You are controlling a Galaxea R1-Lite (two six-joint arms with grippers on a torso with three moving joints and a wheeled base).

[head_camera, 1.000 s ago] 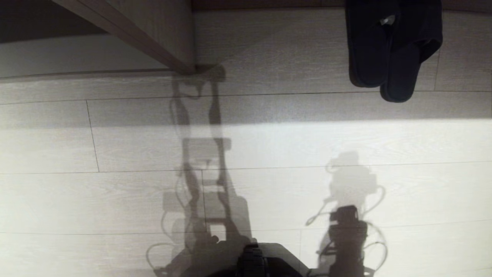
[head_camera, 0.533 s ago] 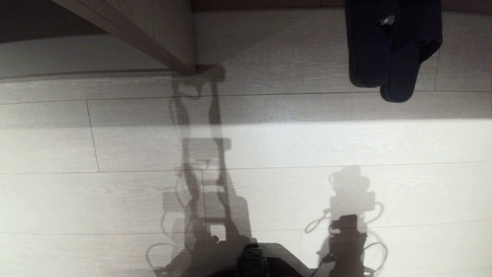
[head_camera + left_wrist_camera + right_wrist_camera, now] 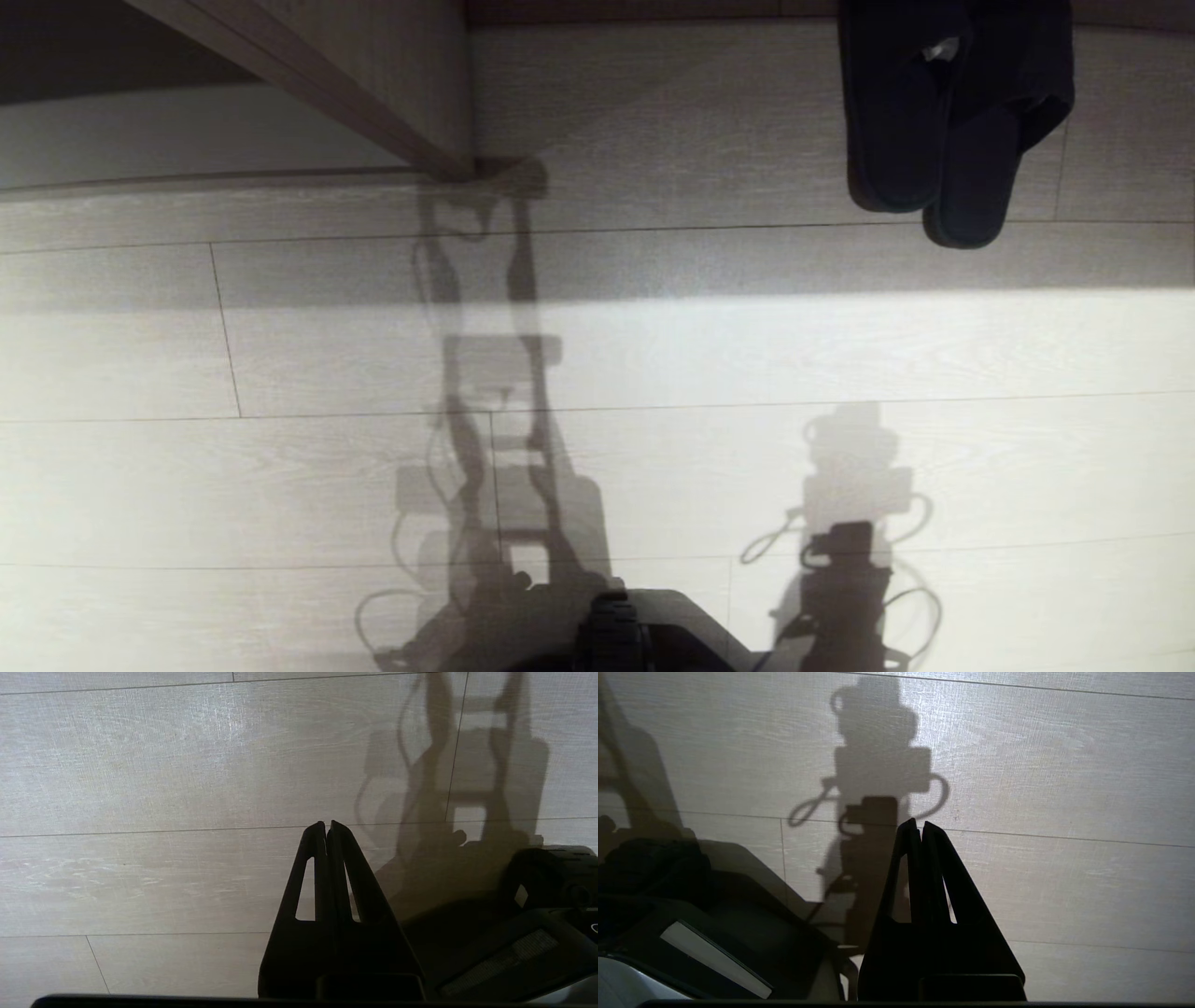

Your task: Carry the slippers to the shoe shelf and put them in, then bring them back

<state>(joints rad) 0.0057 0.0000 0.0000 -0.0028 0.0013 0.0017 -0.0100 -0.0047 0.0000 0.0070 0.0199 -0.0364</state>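
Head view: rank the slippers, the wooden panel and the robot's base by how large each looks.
1. Wooden panel, cut off at the top edge.
2. Slippers, also cut off at the top.
3. Robot's base, mostly out of frame.

We see a pale wood-grain plank floor (image 3: 709,364), half in sunlight and half in shade, with thin dark seams between its boards. The slippers (image 3: 943,121) lie on it side by side and touching, in the shaded strip, well ahead of the right gripper (image 3: 920,826) and far from the left gripper (image 3: 327,826). A taupe wood-grain panel (image 3: 373,84) stands on the floor ahead, nearer the left gripper's side. Both grippers hang above bare boards crossed by the robot's own shadows.
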